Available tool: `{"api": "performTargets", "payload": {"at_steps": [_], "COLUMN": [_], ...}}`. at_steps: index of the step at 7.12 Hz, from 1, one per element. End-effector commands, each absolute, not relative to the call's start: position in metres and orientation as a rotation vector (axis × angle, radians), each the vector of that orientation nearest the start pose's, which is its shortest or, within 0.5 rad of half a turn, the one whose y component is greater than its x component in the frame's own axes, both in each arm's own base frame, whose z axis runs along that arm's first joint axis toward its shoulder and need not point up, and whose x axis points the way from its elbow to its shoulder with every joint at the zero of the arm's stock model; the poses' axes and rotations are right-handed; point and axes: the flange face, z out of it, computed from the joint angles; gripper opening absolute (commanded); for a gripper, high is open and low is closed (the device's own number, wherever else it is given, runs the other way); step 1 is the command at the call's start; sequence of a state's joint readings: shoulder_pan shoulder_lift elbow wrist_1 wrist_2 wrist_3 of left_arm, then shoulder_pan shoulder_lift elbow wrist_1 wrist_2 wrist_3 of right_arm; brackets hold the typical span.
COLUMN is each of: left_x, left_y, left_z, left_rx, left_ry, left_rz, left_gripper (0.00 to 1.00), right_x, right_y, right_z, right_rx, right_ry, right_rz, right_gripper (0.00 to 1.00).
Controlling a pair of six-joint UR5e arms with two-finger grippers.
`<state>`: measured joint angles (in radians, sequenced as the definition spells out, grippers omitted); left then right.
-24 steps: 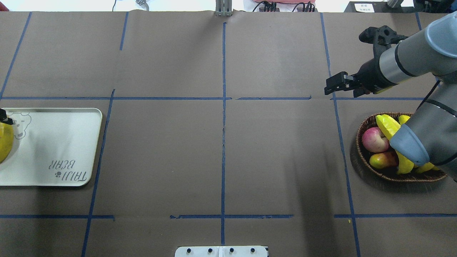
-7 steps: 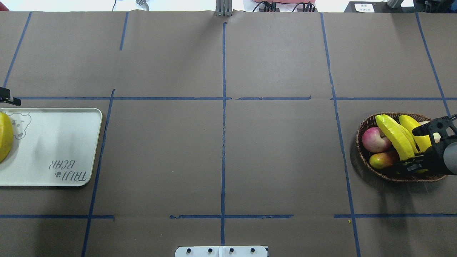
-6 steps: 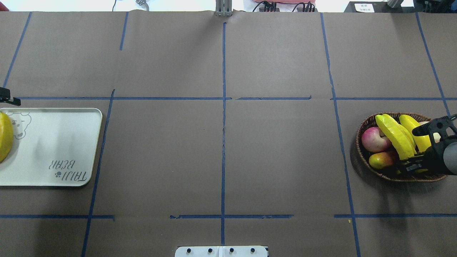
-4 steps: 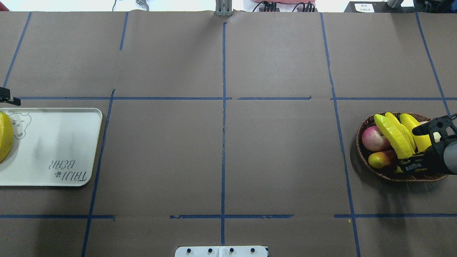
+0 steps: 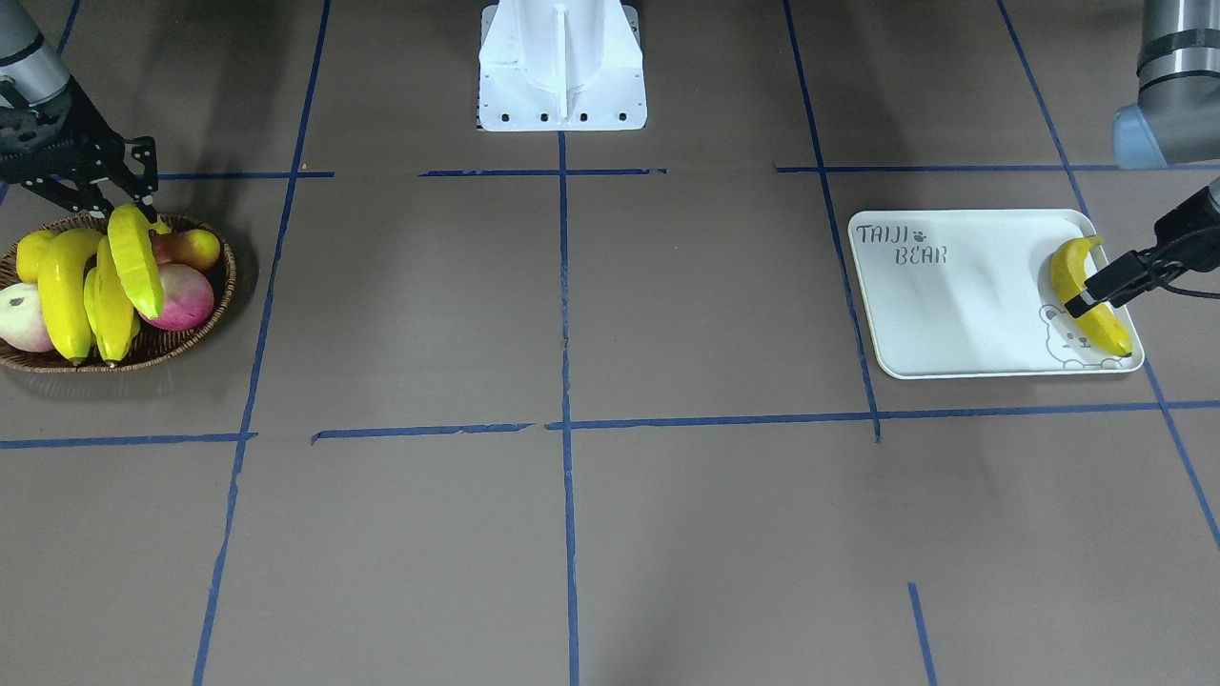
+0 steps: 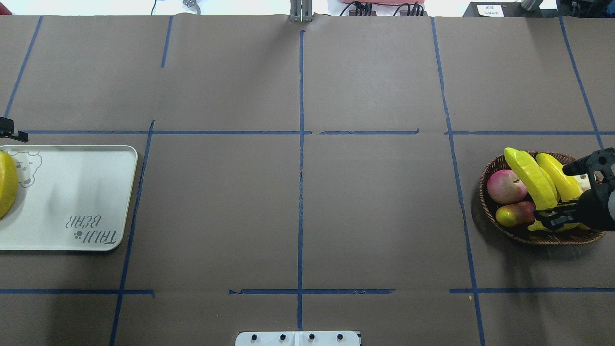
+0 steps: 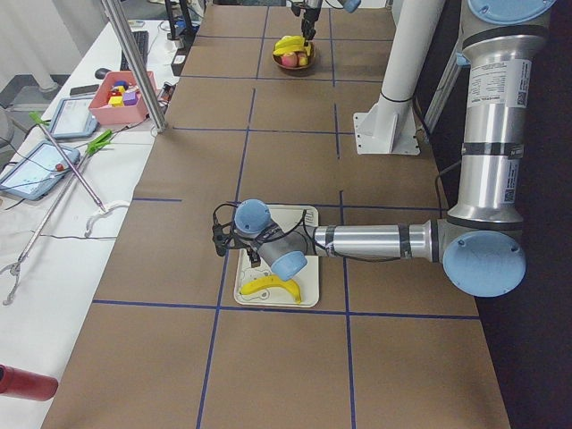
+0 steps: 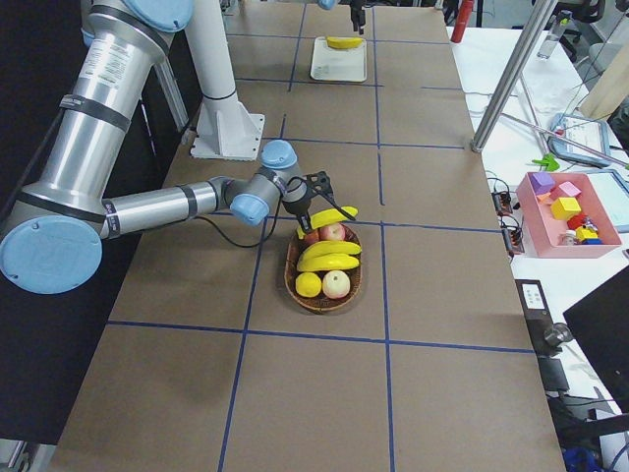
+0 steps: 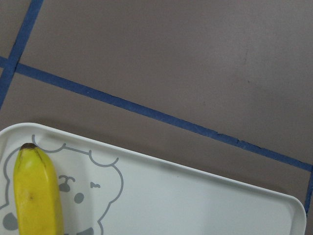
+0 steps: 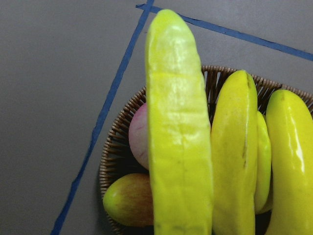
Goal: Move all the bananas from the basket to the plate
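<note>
**One banana gripped over the basket, one lying on the plate**

We see the right gripper (image 6: 552,220) clenched on the near end of the held banana (image 6: 528,178), its fingers pinching the fruit from both sides. From that grip the held banana runs straight out ahead of the fingers. In the right wrist view it fills the middle of the frame, with its far tip reaching past the rim of the basket (image 6: 482,192). It sits higher than the rest of the fruit, tilted, with the basket directly beneath it and the gripper.

Two more bananas (image 10: 234,147) lie in the basket, just to one side of the held one and roughly parallel to it. On the other side, lower down, sit a pink-red fruit (image 6: 507,186) and a smaller reddish-yellow fruit (image 6: 514,214).

Well apart, the left gripper (image 5: 1091,291) hangs over the bear-drawing corner of the plate (image 5: 953,305). The plate banana (image 5: 1067,262) lies flat on the plate below it. Only one dark finger shows clearly in the front-facing view and none in the left wrist view, but the left jaws stand wide open.
</note>
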<state>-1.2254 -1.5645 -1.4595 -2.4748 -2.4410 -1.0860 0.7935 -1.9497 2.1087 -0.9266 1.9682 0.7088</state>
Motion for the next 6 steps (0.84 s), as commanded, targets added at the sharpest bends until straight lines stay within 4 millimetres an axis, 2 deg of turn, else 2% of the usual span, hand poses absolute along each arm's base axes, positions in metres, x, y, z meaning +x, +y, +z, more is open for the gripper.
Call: {"api": "performTargets", "payload": {"at_steps": [1,2,4,5,6], "left_x": [0.118,0.122,0.139,0.176,0.214], "left_y": [-0.488,-0.495,-0.529,-0.537,-0.542], "left_z": [0.588,0.566,0.513,0.484,0.453], "left_rx": [0.13,0.175,0.221,0.163,0.1], "left_ry": [1.176,1.203,1.258,1.298,1.337], "left_rz": [-0.241,-0.206,-0.189,-0.205,-0.219], "left_gripper": [1.0,1.0,1.0,1.0,1.0], "right_x": [-0.199,-0.218,-0.247,-0.278,-0.321], "right_y": [-0.356,-0.376,-0.405,-0.414,-0.422], "right_z": [0.445,0.414,0.375,0.346,0.314], "right_rx": [0.334,0.359,0.408,0.37,0.36], "right_ry": [-0.866,-0.893,-0.958,-1.025,-1.074], "right_rz": [-0.212,-0.211,-0.217,-0.13,-0.086], "right_gripper": [0.0,0.0,0.01,0.01,0.01]}}
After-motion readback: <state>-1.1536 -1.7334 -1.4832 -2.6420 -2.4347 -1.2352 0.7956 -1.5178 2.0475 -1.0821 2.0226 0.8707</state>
